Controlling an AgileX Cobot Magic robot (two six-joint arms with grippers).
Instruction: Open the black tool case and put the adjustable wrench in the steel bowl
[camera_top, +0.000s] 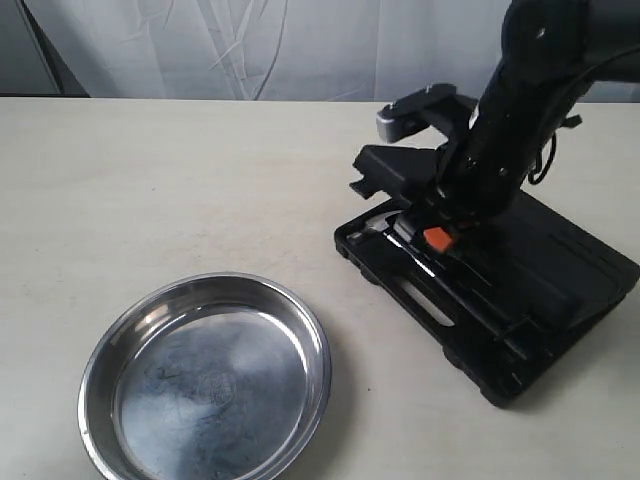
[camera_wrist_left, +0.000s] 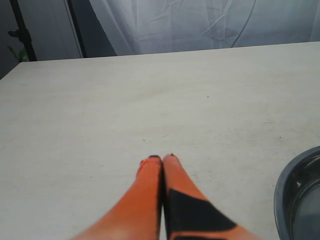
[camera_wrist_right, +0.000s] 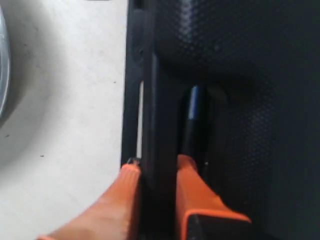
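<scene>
Black tool case (camera_top: 565, 265): lies on the right of the tabletop (camera_top: 180, 180), well apart from the bowl. Its lid looks tipped up along the edge that faces the bowl, and pale tabletop shows through the handle slot.
Right tool (camera_wrist_right: 157, 167): sits at the case's edge beside the handle slot. Its orange fingers (camera_wrist_right: 129, 190) stand one on each side of a black ridge of the case, clamped on it.
Left tool (camera_wrist_left: 162, 159): hangs over bare tabletop, orange fingertips pressed together with nothing between them. The bowl's rim shows at the edge of its wrist view.
Steel bowl (camera_top: 210, 385): upright on the tabletop at the lower left of the exterior view, scuffed flat bottom facing up.
Adjustable wrench: cannot be picked out for certain; the tool parts that show all lie at the case.
Silver tool head (camera_top: 374, 229): peeps out at the case's far corner, just beside the right tool; wrench or hammer, I cannot tell.
Black handle (camera_wrist_right: 193, 107): lies in a moulded recess of the case, just beyond one finger of the right tool.
</scene>
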